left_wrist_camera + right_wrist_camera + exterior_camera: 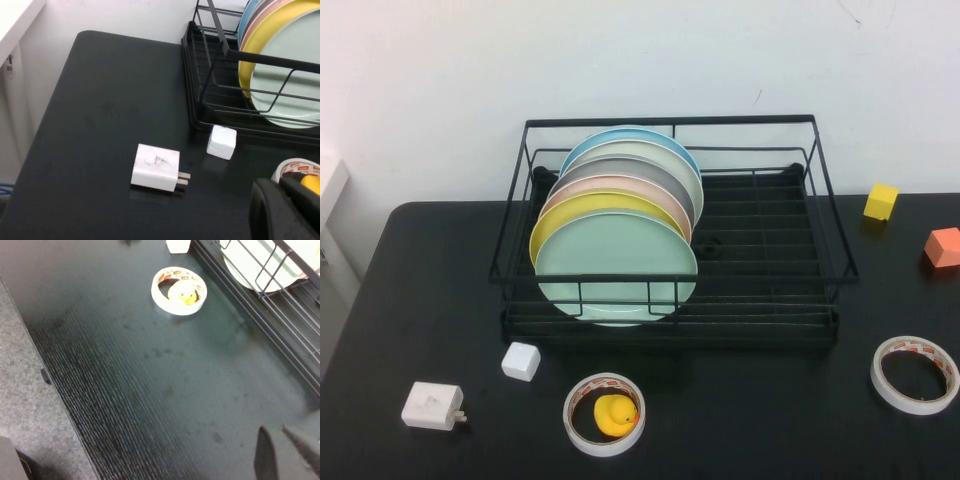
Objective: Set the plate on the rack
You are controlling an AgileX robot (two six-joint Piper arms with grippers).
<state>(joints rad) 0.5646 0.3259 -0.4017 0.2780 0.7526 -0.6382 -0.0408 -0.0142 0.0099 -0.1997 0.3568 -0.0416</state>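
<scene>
The pale mint-green plate (pixel 615 265) stands on edge at the front of a row of plates in the left half of the black wire rack (pixel 670 121). It also shows in the left wrist view (pixel 290 85) and, pale, in the right wrist view (pixel 250 265). Neither arm shows in the high view. My left gripper (pixel 280 186) is shut and empty, well above the table near the tape roll, apart from the rack (pixel 215 95). My right gripper (pixel 279 434) hovers empty over bare table beside the rack (pixel 280 330), its fingertips a narrow gap apart.
Behind the mint plate stand a yellow plate (pixel 570 212) and several more. A white plug adapter (pixel 432 406), a white cube (pixel 521 361) and a tape roll with a yellow duck (pixel 604 414) lie in front. Another tape roll (pixel 915 374), a yellow block (pixel 881 201) and an orange block (pixel 943 247) are at right.
</scene>
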